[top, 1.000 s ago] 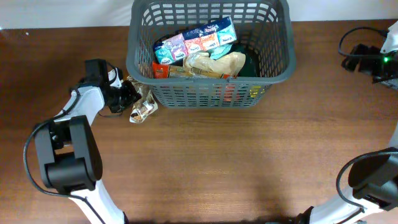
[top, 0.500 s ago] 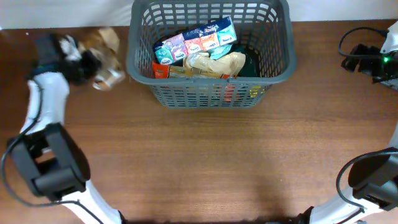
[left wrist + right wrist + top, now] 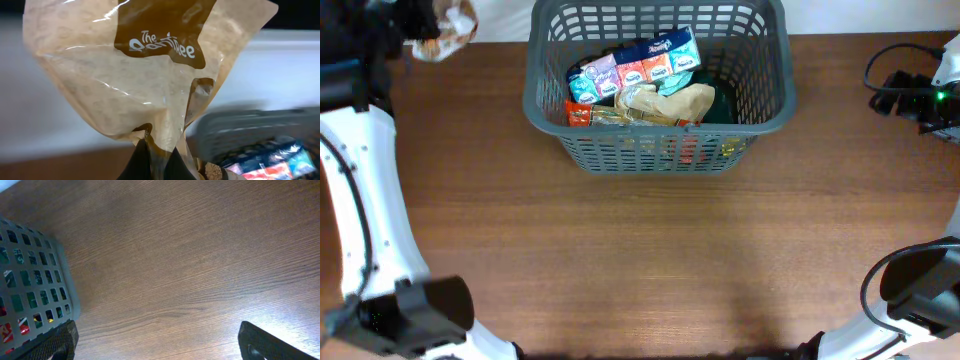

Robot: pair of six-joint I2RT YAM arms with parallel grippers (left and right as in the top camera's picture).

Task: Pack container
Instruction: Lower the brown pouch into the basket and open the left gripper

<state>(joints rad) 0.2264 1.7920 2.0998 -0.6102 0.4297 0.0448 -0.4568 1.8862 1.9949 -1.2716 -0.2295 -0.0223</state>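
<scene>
1 container [image 3: 660, 158], dark grey, at far centre of table [image 3: 640, 260]; inside, 1 tan bag [image 3: 670, 103] plus row of small colourful packs [image 3: 635, 68], count unclear. Left gripper [image 3: 156, 159] jaws pinched tight on 1 snack bag [image 3: 125, 85], well left of container; white "The" legible, next word ends "ee". Right gripper [image 3: 156, 332] jaws spread wide, nothing between.

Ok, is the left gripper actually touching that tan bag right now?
Touching. The left wrist view shows the left gripper pinching the tan bag at its lower edge, with no gap.
</scene>
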